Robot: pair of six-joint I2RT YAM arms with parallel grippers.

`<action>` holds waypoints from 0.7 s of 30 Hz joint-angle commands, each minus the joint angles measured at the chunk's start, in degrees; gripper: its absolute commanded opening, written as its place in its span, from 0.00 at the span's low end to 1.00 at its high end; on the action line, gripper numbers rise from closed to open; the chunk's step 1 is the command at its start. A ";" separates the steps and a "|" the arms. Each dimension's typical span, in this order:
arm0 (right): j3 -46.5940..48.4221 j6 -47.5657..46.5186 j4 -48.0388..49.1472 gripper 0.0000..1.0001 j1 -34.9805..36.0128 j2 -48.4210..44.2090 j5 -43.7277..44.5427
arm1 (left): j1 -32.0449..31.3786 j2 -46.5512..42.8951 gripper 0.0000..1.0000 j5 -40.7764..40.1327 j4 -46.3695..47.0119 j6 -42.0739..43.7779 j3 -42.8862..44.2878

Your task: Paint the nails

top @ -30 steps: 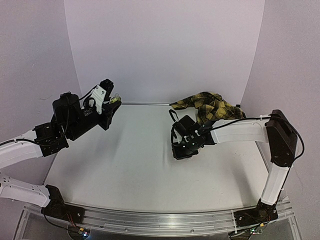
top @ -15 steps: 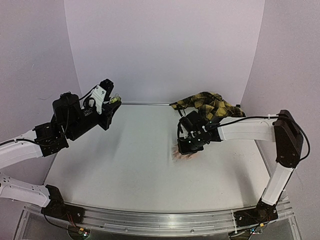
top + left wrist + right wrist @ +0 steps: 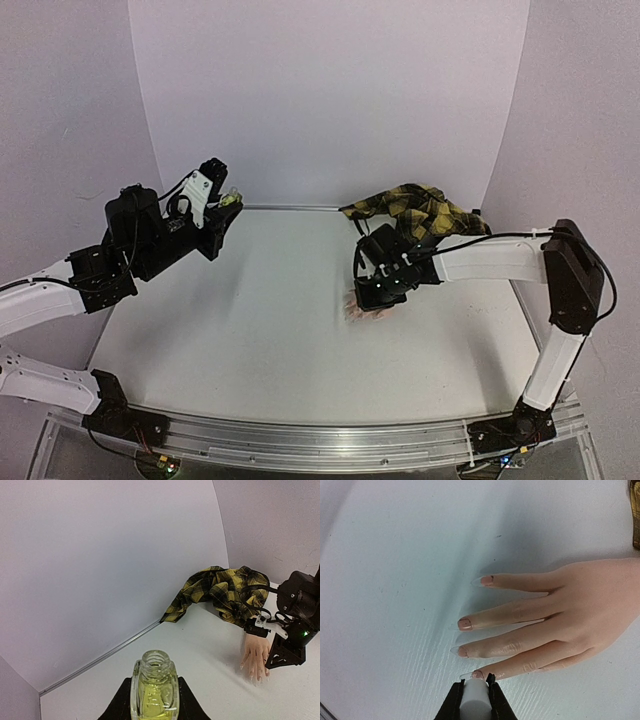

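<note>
Right claw (image 3: 474,699) farther back, by pointed nails (image 3: 465,624)

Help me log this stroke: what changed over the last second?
The right gripper, shut on the white brush cap, drew back toward the plaid sleeve, uncovering part of the mannequin hand. Nothing was grasped or released. The left gripper kept the open bottle raised at the left; the sleeve stayed put.

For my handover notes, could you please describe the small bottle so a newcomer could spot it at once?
Start at the left arm, held above the table's left edge. Its claw is shut on the bottle: clear glass, yellowish liquid, no cap, the only glass in view.
</note>
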 commanded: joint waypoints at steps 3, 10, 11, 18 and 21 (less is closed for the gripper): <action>0.67 0.45 0.37 0.00 0.22 1.15 1.59 | 0.09 0.43 0.00 0.30 1.21 0.26 2.19; 0.85 0.33 0.14 0.00 0.25 1.59 1.37 | 0.09 0.42 0.00 0.30 1.19 0.28 2.14; 0.90 0.37 0.14 0.00 0.23 1.66 1.28 | 0.08 0.39 0.00 0.30 1.24 0.31 2.17; 1.00 0.36 0.05 0.00 0.18 2.08 0.87 | 0.09 0.38 0.00 0.22 1.20 0.34 2.19; 1.00 0.34 0.07 0.00 0.25 2.14 0.41 | 0.09 0.41 0.00 0.22 1.21 0.32 2.12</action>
